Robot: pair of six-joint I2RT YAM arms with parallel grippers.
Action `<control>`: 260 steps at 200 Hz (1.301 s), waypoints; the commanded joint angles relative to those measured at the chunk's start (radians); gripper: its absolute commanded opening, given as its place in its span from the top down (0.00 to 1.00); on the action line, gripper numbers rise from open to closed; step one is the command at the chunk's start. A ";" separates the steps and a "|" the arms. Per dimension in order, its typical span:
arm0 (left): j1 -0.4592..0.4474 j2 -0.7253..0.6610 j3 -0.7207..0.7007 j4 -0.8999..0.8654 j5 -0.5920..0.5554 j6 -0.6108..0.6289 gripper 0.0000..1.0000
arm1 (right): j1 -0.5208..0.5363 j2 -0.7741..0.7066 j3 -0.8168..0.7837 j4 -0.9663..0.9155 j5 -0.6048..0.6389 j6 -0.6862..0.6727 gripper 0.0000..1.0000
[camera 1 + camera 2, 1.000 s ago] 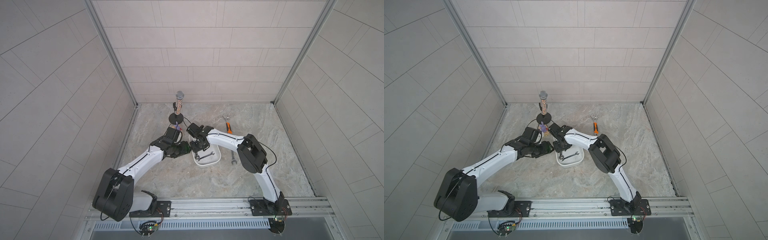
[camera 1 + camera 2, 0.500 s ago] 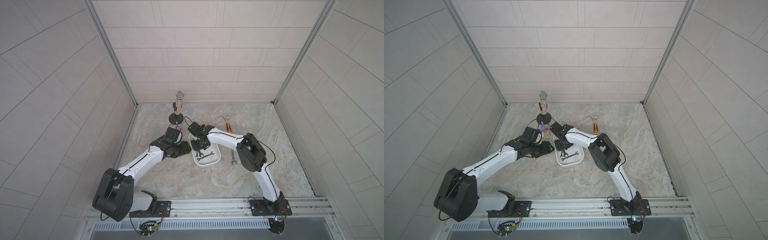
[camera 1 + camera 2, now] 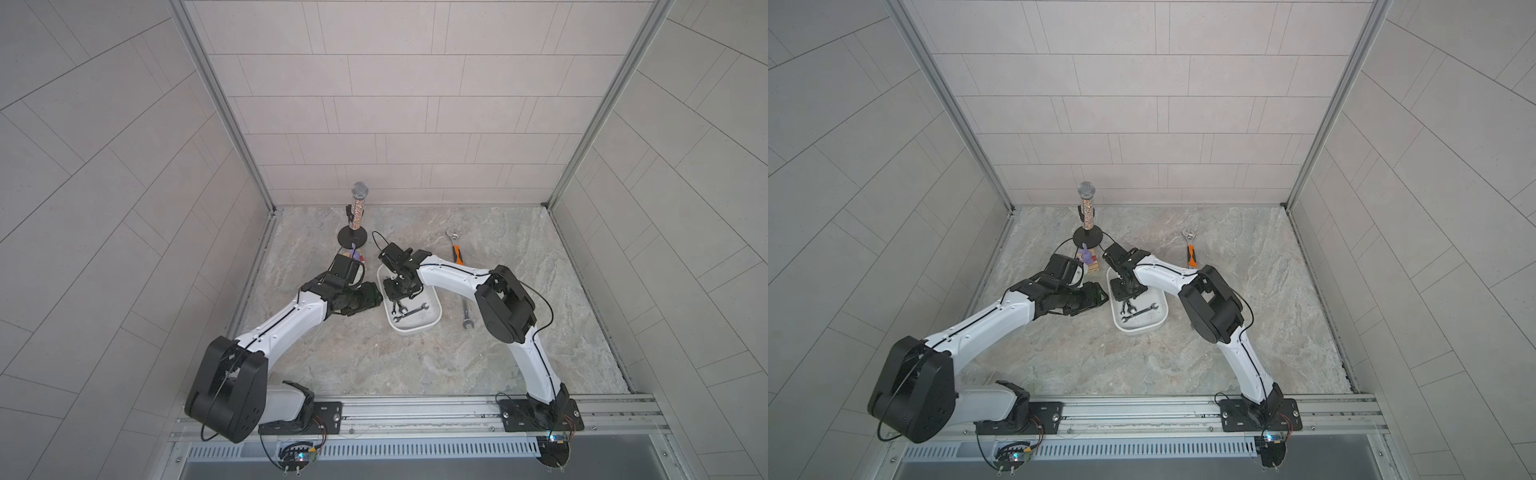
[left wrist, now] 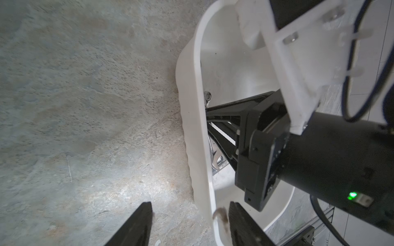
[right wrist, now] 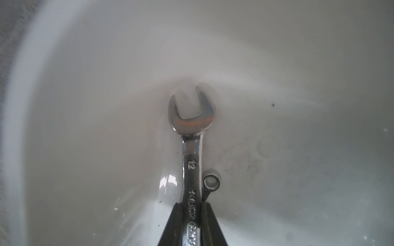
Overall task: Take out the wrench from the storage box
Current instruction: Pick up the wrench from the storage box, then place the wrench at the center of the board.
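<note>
Down in the box (image 3: 415, 329), with the right gripper (image 5: 191, 207) pinched tight on the wrench (image 5: 191, 149) shank and the left gripper (image 4: 190, 205) standing part-open astride its wall, lift straight up, slowly, clear of the second wrench (image 5: 212, 182) lying just beside it.

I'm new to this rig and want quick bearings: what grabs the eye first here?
The right gripper, down inside the white storage box mid-table, is shut on the shank of a silver open-ended wrench. The left gripper straddles the box's wall, jaws open. At the back stands a glittery microphone.
</note>
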 commanded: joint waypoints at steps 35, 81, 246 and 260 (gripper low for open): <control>0.004 -0.008 -0.010 0.016 0.001 -0.009 0.36 | -0.017 -0.063 -0.048 -0.025 0.026 0.014 0.93; 0.003 -0.008 -0.013 0.018 0.001 -0.011 0.36 | -0.020 -0.091 -0.044 -0.025 0.026 0.017 0.94; 0.004 -0.018 -0.015 0.017 -0.003 -0.009 0.36 | -0.044 -0.170 0.022 -0.101 0.073 -0.009 0.97; 0.002 -0.018 -0.015 0.019 -0.001 -0.011 0.36 | -0.052 -0.188 0.035 -0.118 0.079 -0.019 0.98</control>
